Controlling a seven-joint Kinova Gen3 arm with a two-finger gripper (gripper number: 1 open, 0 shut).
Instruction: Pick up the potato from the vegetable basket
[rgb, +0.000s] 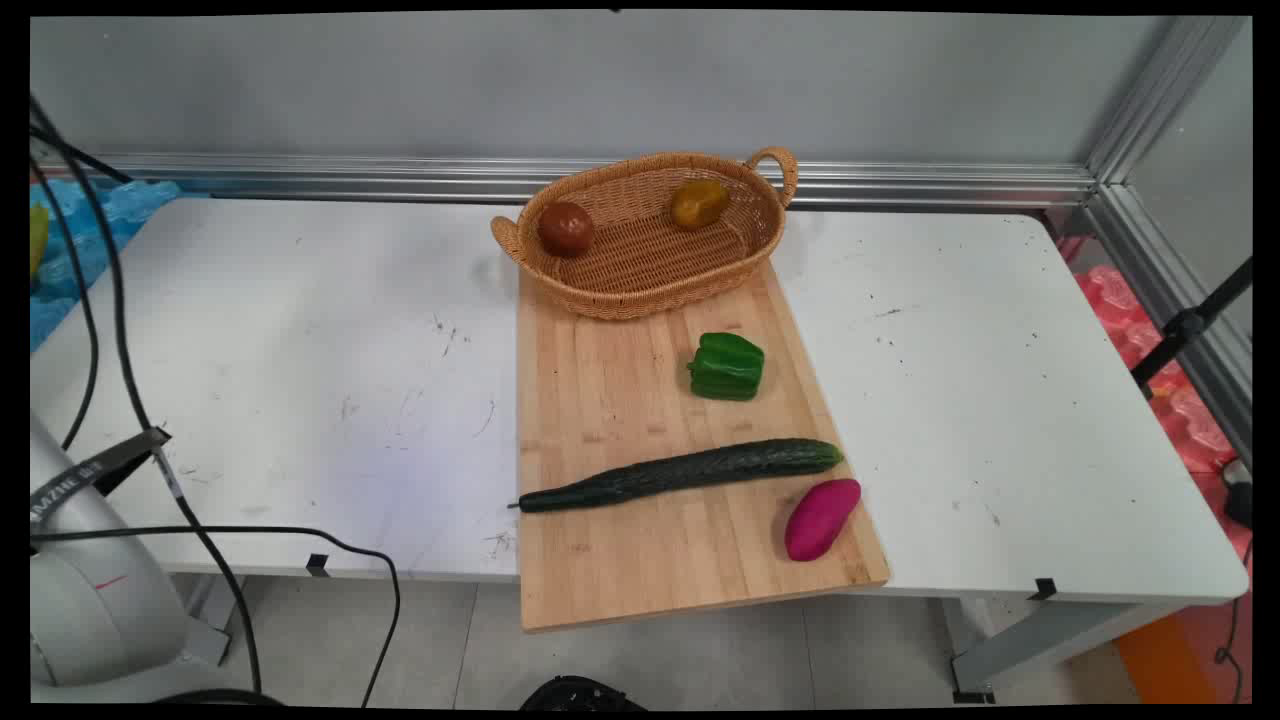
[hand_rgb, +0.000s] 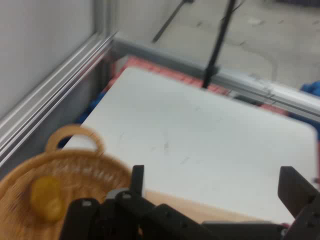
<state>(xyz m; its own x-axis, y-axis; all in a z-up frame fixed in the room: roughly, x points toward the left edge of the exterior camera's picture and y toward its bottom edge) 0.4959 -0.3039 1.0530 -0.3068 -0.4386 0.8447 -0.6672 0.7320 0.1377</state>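
One basket, one cutting board, one cucumber, two peppers, one tomato, one purple sweet potato.

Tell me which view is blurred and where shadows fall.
Hand view: soft all over, the basket and the yellow fruit inside it smeared; the gripper shows as dark shapes at the bottom. Main view: crisp, evenly lit, with only faint shadows beside the basket, green pepper and cucumber.

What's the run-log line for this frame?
gripper: open, empty, raised | basket: tomato, yellow pepper | board: green pepper, cucumber, magenta piece
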